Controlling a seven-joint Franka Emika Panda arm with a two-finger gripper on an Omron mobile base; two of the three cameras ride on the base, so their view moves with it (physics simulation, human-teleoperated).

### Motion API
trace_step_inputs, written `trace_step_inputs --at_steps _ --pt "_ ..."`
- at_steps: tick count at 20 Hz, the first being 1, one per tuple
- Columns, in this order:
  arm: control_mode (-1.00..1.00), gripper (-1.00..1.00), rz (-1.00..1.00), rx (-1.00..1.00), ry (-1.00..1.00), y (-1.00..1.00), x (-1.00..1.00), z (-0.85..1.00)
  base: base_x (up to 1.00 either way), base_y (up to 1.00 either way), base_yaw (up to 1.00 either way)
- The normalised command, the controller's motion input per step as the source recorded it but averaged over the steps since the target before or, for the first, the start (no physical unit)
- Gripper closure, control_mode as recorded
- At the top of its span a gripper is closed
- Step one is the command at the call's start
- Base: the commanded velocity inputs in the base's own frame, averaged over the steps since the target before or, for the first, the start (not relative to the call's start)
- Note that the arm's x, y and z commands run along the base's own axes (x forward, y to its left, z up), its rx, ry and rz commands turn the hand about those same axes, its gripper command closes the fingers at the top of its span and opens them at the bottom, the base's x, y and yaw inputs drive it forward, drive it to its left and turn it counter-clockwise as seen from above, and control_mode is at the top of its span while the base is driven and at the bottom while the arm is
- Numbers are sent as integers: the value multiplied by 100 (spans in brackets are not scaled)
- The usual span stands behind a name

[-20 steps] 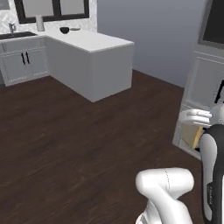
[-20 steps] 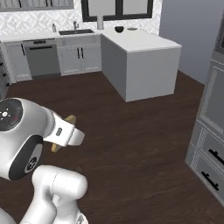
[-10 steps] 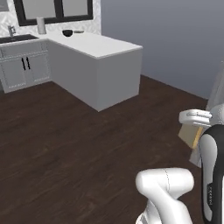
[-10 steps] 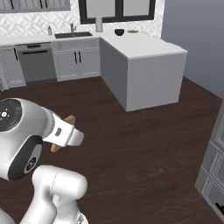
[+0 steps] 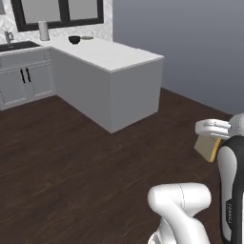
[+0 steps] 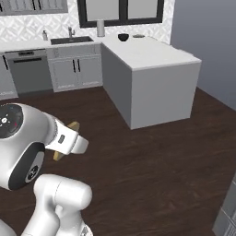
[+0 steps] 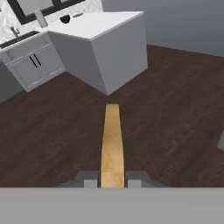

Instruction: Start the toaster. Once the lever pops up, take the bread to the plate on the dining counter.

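At the bottom centre of the hand view, one pale tan square bread slice (image 7: 112, 144) stands edge-on, pinched between the gripper's (image 7: 112, 183) two dark fingertips (image 7: 90, 183). Upper left sit one white counter (image 7: 105, 26) and one dark bowl (image 7: 65, 19).
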Motion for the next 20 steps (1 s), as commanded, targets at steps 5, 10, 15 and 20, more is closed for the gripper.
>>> trace_step_inputs --at_steps 5,10,15,20 --pt "100 100 0 0 0 0 0 0 100 -10 0" --pt "100 100 0 0 0 0 0 0 100 -15 0" --pt "100 100 0 0 0 0 0 0 100 -25 0" --pt "100 100 0 0 0 0 0 0 100 -44 0"
